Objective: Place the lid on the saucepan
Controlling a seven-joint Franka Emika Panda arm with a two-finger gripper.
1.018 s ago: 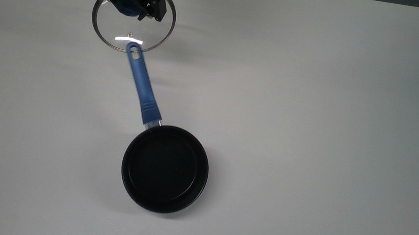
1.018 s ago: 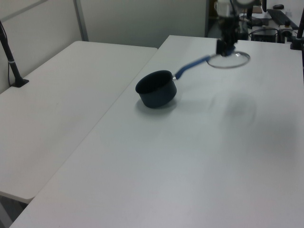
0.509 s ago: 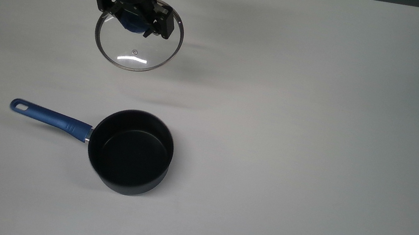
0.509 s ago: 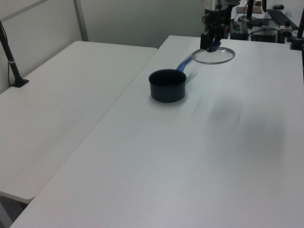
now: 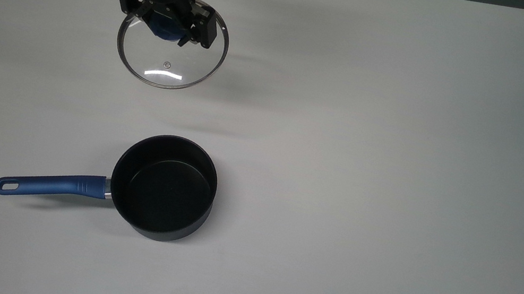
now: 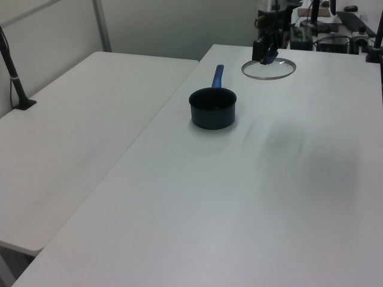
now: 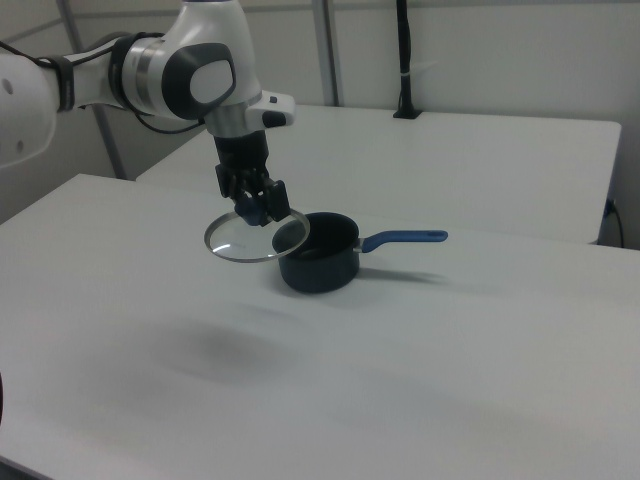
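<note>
On the white table (image 5: pixel 403 139), saucepan (image 5: pixel 163 186) handle pointing toward the top view's left, lid (image 5: pixel 170 58) in pincer (image 5: pixel 165 25).

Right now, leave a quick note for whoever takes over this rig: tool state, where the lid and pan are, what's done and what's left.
Tool: shut on the blue knob of the round clear glass lid, holding it lifted clear of the white table.
Small black saucepan with the long blue handle: upright and uncovered on the table, toward the bottom of the top view, handle pointing to the top view's left.
Done: lid gripped and raised.
Left: carry the lid over the pan, lower it onto the rim, release.
</note>
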